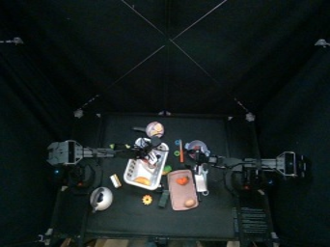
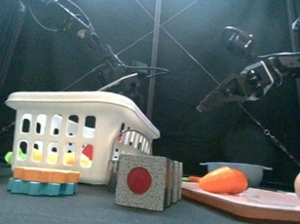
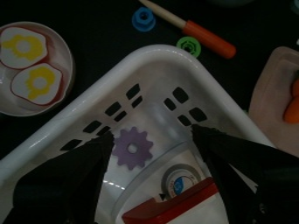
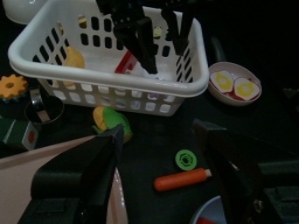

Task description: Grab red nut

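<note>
The left end effector (image 3: 149,166) hangs inside the white basket (image 3: 140,70), jaws apart over a purple gear (image 3: 133,147) and a red piece (image 3: 176,208), probably because it is searching there. I cannot pick out the red nut with certainty; that red piece is too long to be a nut. The right end effector (image 4: 163,162) waits spread wide above the surface, outside the basket.

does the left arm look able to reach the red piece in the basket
Probably yes: the left tool hangs over the open-topped white basket, jaws apart, and the red piece lies uncovered below it, near a purple gear.
</note>
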Controlling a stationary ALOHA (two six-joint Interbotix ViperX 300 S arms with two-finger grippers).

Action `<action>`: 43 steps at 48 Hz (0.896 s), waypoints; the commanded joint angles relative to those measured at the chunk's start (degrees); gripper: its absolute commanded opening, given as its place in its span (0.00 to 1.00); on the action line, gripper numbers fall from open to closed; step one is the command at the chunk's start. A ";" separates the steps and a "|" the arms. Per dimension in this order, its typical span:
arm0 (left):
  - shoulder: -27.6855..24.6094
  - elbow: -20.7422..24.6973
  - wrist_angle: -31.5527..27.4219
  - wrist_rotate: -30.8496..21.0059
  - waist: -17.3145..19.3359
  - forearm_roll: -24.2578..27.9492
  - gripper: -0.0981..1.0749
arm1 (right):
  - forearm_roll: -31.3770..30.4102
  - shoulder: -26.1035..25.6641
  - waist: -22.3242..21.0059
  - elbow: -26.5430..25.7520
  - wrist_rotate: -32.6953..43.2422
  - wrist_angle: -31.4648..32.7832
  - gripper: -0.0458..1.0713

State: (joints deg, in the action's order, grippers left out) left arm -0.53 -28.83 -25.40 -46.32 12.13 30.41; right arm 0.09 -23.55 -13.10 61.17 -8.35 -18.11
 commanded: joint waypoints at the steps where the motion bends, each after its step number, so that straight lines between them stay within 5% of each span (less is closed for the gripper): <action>1: 3.16 1.41 0.09 0.09 0.35 0.62 0.96 | 4.04 -1.23 -0.53 -1.32 0.09 -0.26 0.89; 6: 5.71 1.32 -0.09 0.09 0.79 1.32 0.96 | 12.04 -1.93 -2.46 -2.64 0.09 1.05 0.89; 14: 8.35 0.00 -0.09 0.09 1.85 3.87 0.96 | 22.59 -3.69 -6.68 -8.61 -0.18 13.27 0.89; 30: 12.39 -5.54 0.00 0.00 3.96 8.61 0.96 | 19.25 -0.53 -19.25 -15.03 0.18 42.89 0.89; 43: 15.47 -7.56 1.41 -0.88 7.21 8.44 0.96 | 15.47 0.09 -27.42 -16.96 0.26 54.14 0.89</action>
State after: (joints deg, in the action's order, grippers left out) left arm 13.36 -36.65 -24.96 -47.11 18.46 38.76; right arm 16.79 -23.29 -39.02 46.14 -8.00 32.96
